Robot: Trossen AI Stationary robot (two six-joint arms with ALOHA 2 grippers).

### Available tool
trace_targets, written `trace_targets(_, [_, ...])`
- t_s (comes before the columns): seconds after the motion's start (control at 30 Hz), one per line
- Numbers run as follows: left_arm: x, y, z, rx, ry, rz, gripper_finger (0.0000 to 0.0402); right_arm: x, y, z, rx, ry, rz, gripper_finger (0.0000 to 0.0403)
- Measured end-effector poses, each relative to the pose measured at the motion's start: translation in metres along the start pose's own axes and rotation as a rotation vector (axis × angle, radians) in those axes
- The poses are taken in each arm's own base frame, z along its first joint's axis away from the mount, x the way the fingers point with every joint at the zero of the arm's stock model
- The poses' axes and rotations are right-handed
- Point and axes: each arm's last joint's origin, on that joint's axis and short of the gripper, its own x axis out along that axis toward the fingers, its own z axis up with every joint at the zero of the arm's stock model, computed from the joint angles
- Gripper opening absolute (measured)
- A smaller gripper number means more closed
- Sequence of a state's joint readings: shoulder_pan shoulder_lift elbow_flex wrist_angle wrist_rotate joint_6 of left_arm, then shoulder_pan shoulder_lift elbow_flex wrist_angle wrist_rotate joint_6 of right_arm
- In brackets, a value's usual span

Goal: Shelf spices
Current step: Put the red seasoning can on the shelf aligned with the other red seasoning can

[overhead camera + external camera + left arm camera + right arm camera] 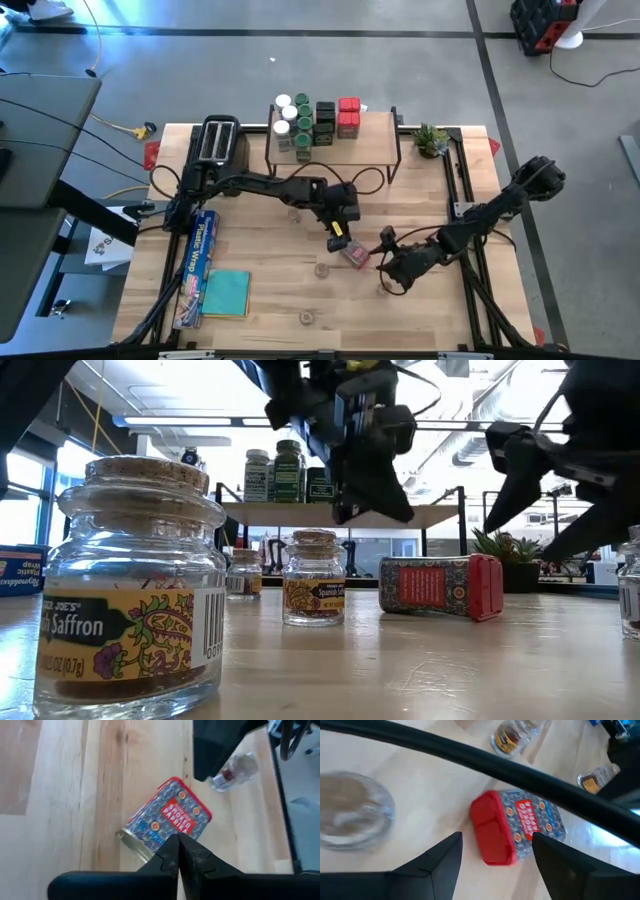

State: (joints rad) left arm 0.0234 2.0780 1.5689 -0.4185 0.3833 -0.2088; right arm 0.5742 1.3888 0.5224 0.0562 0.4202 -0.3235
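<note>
I see the red tin (517, 827) lying flat, half hidden by a cable (470, 757); right gripper (495, 852) open just short of it, left gripper (178, 851) clenched empty at its 10 o'clock.

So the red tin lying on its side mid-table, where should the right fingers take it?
Grip the red tin across its two broad printed faces' narrow edges, mid-body, coming down at a slant from the lid end. It lies flat on its side with the red lid end toward the right gripper, whose open fingers are still short of it. The left gripper, shut, hovers at the tin's far end.

A black toaster (219, 141) stands at the table's (280, 300) far left. A blue plastic wrap box (196, 268) lies nearer than the toaster, a teal cloth (227, 293) beside it. A small plant (432, 139) sits far right of the toaster.
</note>
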Motion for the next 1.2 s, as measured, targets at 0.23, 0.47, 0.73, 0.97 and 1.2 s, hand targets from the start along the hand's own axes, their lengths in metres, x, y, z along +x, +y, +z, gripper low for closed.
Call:
trace_targets(0.23, [0.014, 0.008, -0.008, -0.010, 0.046, 0.028, 0.0000, 0.017, -0.003, -0.006, -0.113, 0.044, -0.017, 0.0239])
trace_targets(0.47, [0.023, 0.014, -0.012, -0.019, 0.066, 0.024, 0.0000, 0.032, -0.004, -0.011, -0.133, 0.080, -0.084, 0.0239])
trace_targets(0.73, [0.023, 0.019, -0.013, -0.014, 0.074, 0.049, 0.0000, 0.032, -0.012, -0.006, -0.091, 0.042, -0.158, 0.0239])
trace_targets(0.97, [0.023, 0.020, -0.013, -0.004, 0.074, 0.071, 0.0000, 0.020, -0.026, 0.003, 0.030, -0.031, -0.231, 0.0239])
trace_targets(1.2, [0.028, 0.020, -0.016, -0.003, 0.087, 0.081, 0.0000, 0.018, -0.044, 0.001, 0.182, -0.056, -0.281, 0.0239])
